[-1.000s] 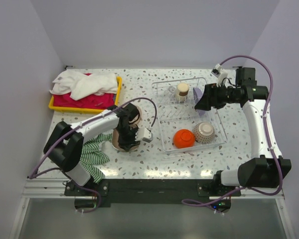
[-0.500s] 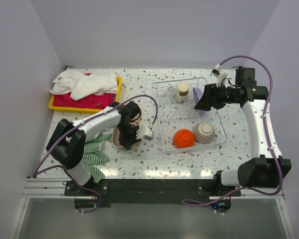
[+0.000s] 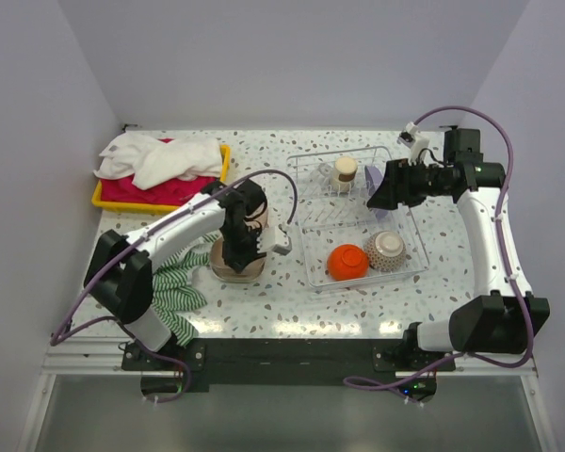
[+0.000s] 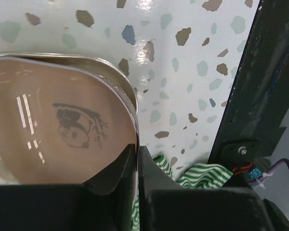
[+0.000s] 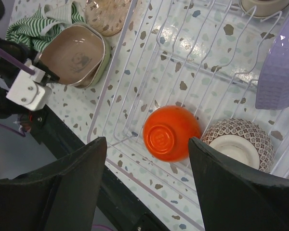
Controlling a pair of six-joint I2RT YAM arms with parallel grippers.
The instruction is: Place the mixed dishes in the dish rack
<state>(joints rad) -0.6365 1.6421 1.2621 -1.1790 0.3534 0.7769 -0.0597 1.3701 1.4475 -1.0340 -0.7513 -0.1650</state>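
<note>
Low over the worktop (image 3: 264,311) — left pincer (image 4: 136,159) clamped on the tan plate (image 4: 62,125) rim.
The plate is beside the green striped cloth (image 3: 184,278), just left of the dish rack (image 3: 339,218), with the left arm bent down over it — the right pincer (image 5: 147,144) hangs wide apart above the racked orange bowl (image 3: 347,261).

In the dish rack (image 3: 313,226), a cup (image 3: 344,173) stands at the back. A square plate (image 5: 279,72) stands on edge at the right. The left bowl (image 3: 347,261) and right bowl (image 3: 387,248) lie upturned at the front. A rounded-square plate (image 3: 234,270) is just left of the rack's front, with a cloth (image 3: 184,280) farther left. A tray of towels (image 3: 141,204) lies well left of the rack's back.
</note>
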